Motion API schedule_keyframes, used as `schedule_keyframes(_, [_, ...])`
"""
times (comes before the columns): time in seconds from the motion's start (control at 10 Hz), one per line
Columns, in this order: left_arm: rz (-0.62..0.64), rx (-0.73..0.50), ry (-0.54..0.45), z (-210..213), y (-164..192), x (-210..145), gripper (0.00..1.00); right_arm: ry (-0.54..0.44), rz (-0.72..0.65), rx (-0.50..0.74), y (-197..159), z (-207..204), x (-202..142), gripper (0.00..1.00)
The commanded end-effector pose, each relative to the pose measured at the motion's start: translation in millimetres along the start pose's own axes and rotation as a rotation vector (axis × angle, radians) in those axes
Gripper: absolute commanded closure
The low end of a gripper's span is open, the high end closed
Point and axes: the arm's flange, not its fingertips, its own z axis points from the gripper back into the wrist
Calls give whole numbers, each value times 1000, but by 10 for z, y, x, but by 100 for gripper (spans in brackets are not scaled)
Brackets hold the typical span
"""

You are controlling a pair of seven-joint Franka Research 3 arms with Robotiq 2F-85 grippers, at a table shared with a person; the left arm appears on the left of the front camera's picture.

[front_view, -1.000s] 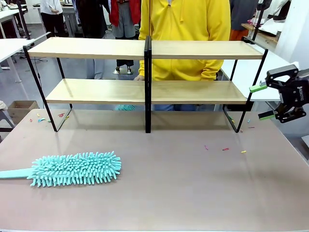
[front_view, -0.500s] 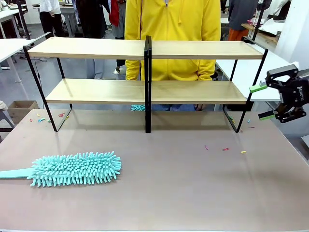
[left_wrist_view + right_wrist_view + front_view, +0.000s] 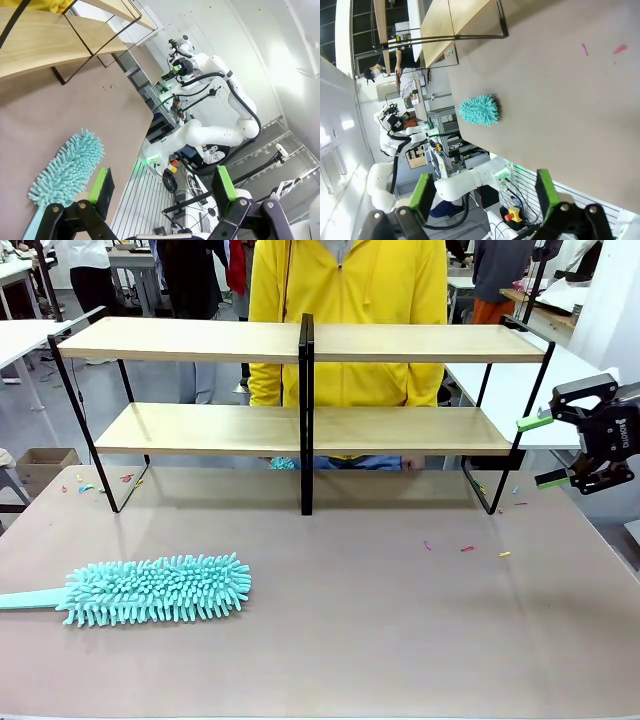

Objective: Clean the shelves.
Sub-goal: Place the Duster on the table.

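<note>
Across the far half of a grey-brown table (image 3: 400, 620) stands the wide two-tier rack of long light-wood shelves (image 3: 200, 428) in a thin black metal frame, its long axis running left to right, split by a black centre upright (image 3: 306, 410). Behind it stands a person in a yellow hooded top (image 3: 345, 300). Near the left front lies a fluffy turquoise microfibre duster (image 3: 155, 589), lengthwise left to right, handle toward the left edge. Small coloured scraps (image 3: 466, 549) dot the table near the rack's feet. Right end effector (image 3: 540, 451) hovers open beside the rack's right end. Left end effector (image 3: 162, 185), seen from its wrist, is open and empty off to the left side.
</note>
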Motion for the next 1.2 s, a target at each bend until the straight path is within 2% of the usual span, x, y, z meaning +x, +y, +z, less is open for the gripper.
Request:
schedule_keyframes(0.0, [-17,7,-3,-18,-24,-31,0,-12,10,0,11,3,11,0])
schedule_keyframes(1.1, [-17,7,-3,-18,-24,-31,0,-12,10,0,11,3,11,0])
